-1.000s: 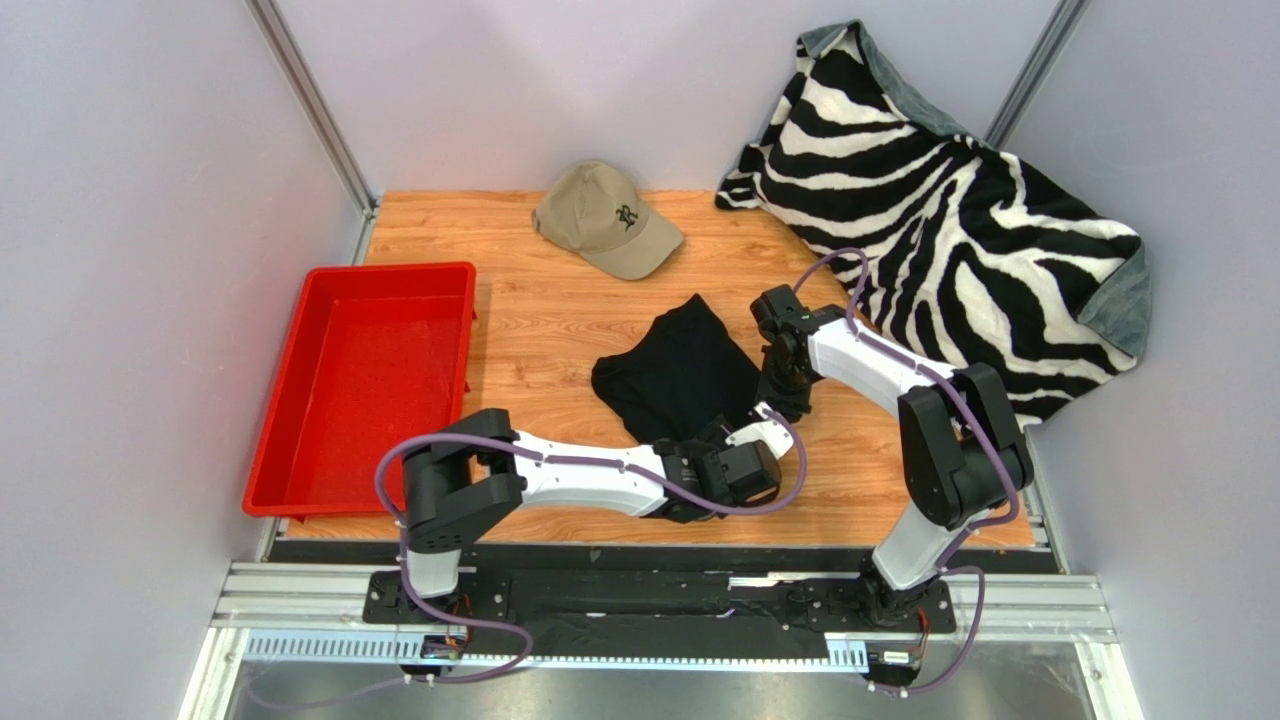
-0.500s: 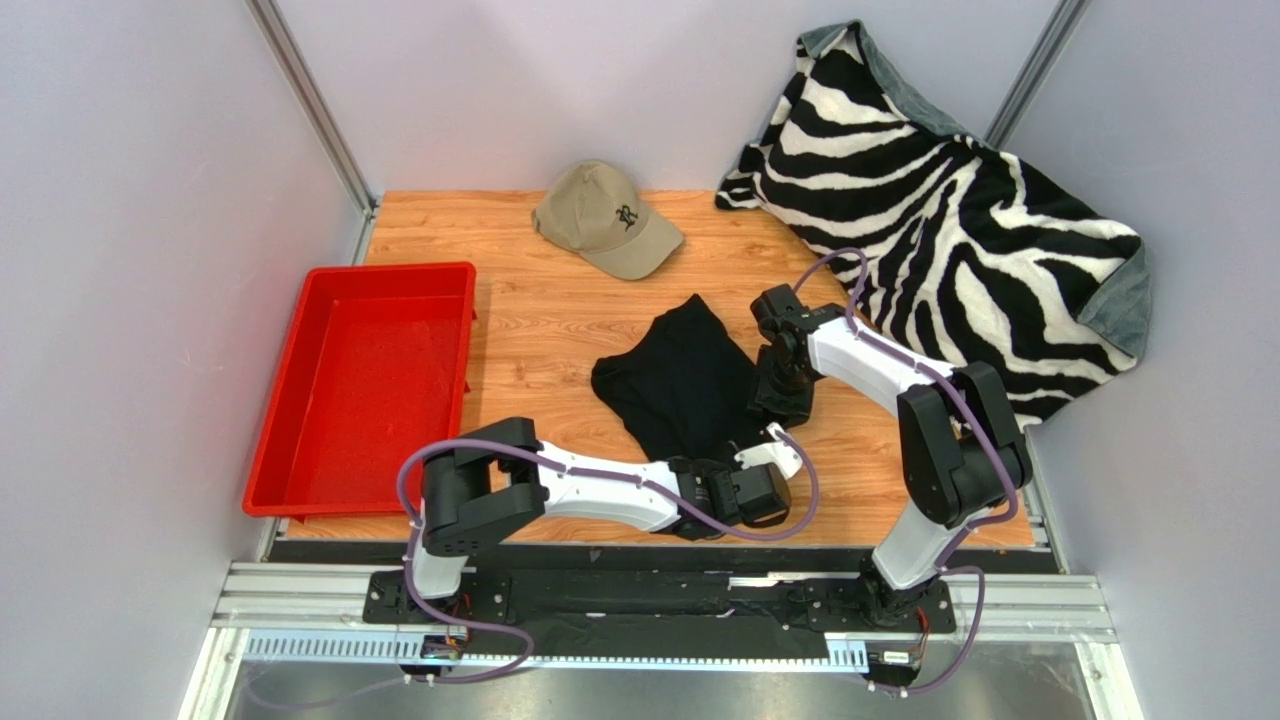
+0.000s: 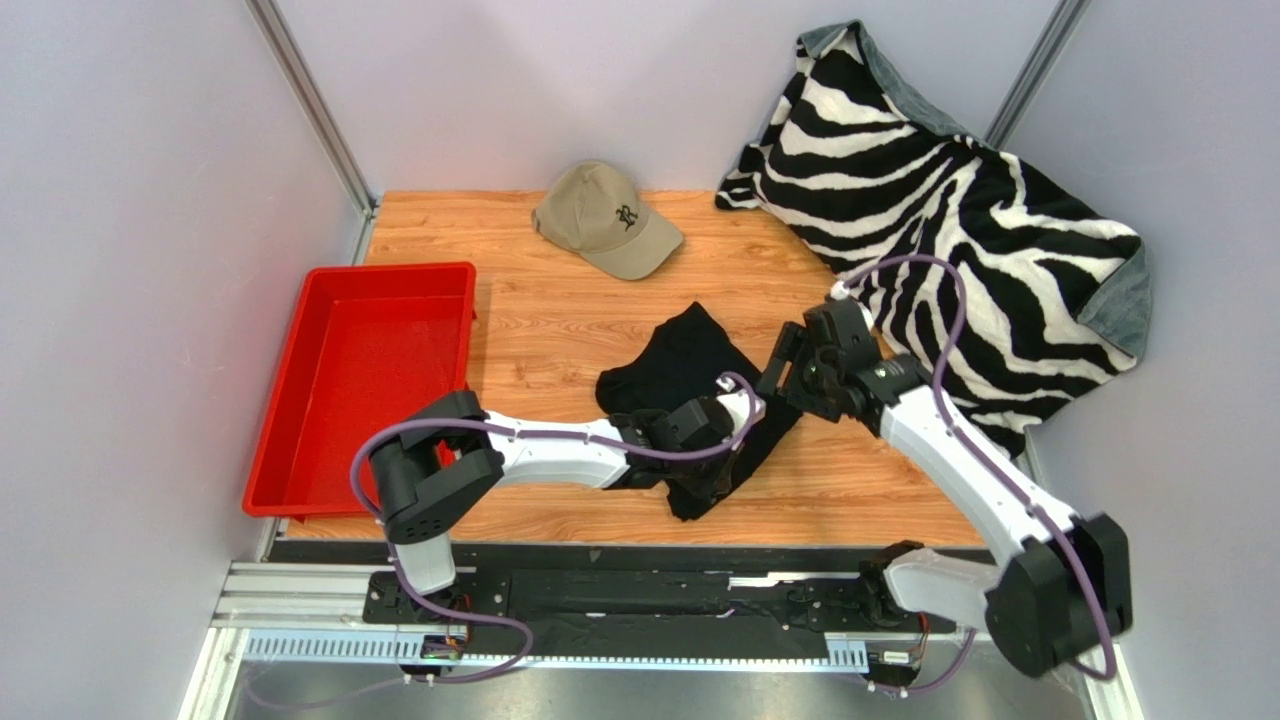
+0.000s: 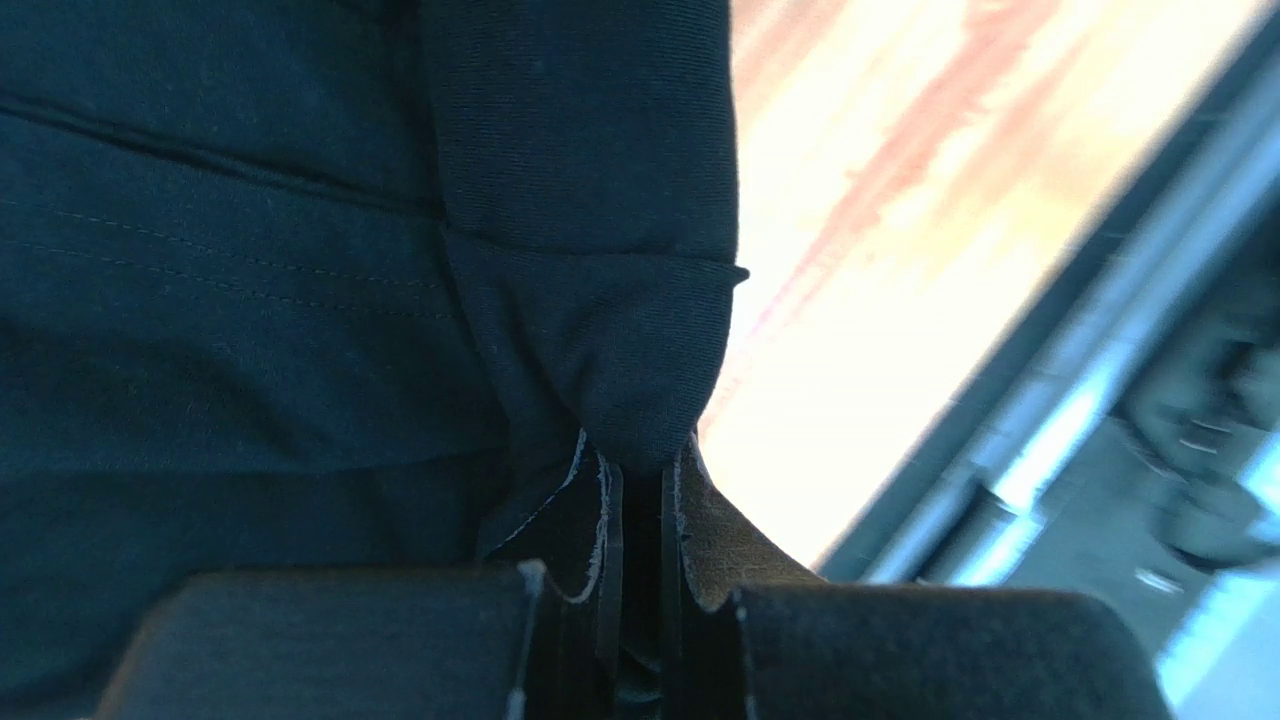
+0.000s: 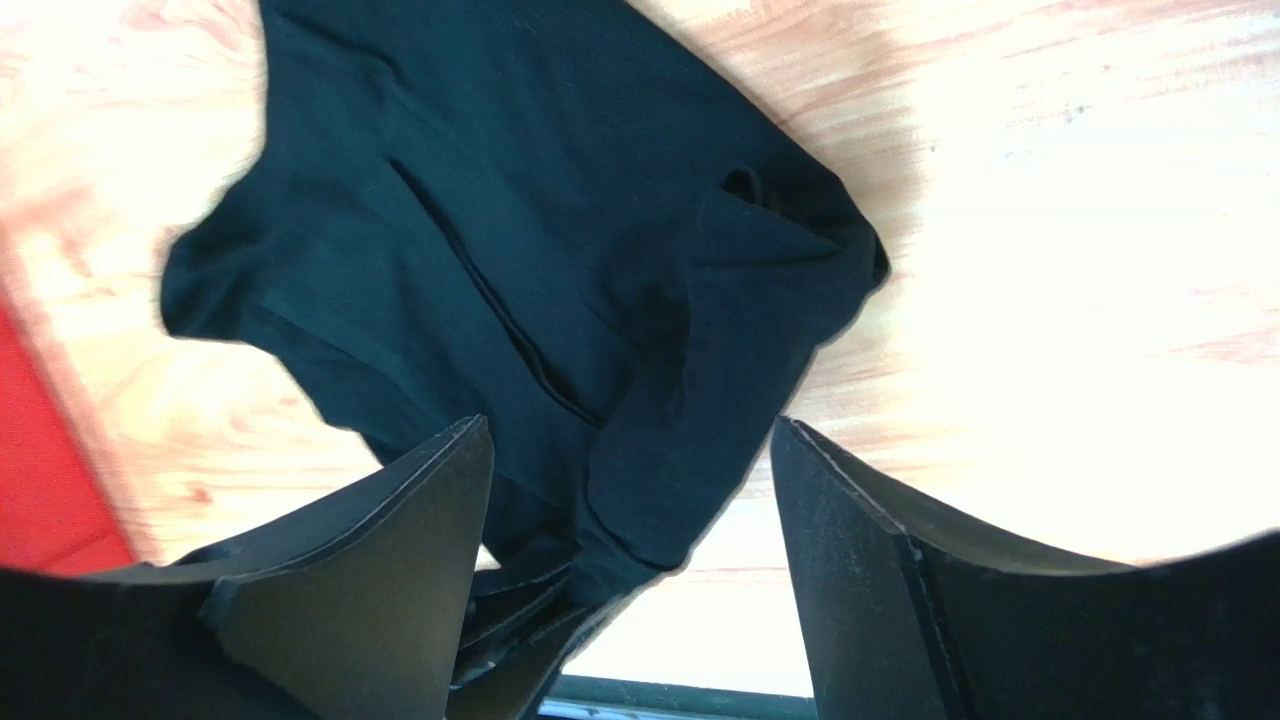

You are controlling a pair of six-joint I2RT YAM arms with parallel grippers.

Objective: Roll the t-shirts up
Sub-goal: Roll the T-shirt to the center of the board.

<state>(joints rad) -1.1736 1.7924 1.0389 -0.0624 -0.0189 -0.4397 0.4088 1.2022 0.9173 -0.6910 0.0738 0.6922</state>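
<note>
lying rumpled, folded-over black t-shirt [image 3: 679, 363]

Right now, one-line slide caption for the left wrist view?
Left fingers pinch a fold of the black t-shirt; wooden table at right.

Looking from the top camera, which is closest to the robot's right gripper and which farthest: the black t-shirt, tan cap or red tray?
From the right gripper:
1. the black t-shirt, right beside it on its left.
2. the tan cap, at the back of the table.
3. the red tray, far over on the left side.
</note>
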